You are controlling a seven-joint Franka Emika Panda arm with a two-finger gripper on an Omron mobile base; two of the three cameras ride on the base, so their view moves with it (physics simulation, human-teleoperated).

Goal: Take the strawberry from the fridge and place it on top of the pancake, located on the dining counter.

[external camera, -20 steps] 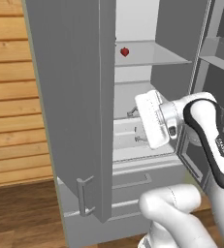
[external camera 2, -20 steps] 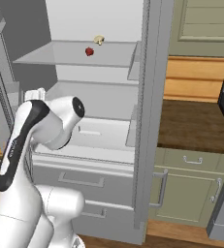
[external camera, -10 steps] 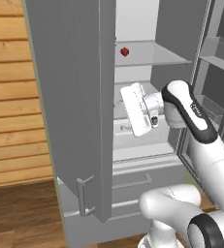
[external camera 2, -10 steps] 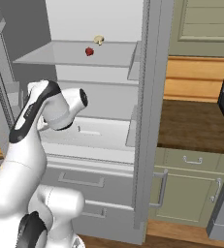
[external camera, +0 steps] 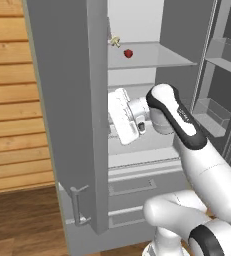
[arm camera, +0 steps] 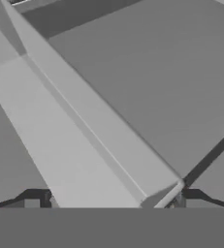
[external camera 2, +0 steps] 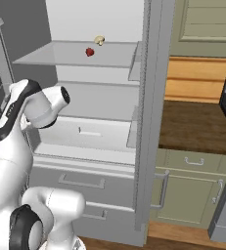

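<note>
Fridge (external camera: 67, 100) doors open. Strawberry (external camera: 128, 53) sits on the upper shelf (external camera 2: 60, 56), beside a mushroom (external camera 2: 99, 40). Our gripper (external camera: 118, 117), below that shelf, carries nothing, jaws fully spread, pushing the left door further open.

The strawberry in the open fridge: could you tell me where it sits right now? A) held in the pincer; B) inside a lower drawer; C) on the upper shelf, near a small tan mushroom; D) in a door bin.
C: the strawberry lies on the fridge's upper shelf, close to the mushroom and well above the arm.
</note>
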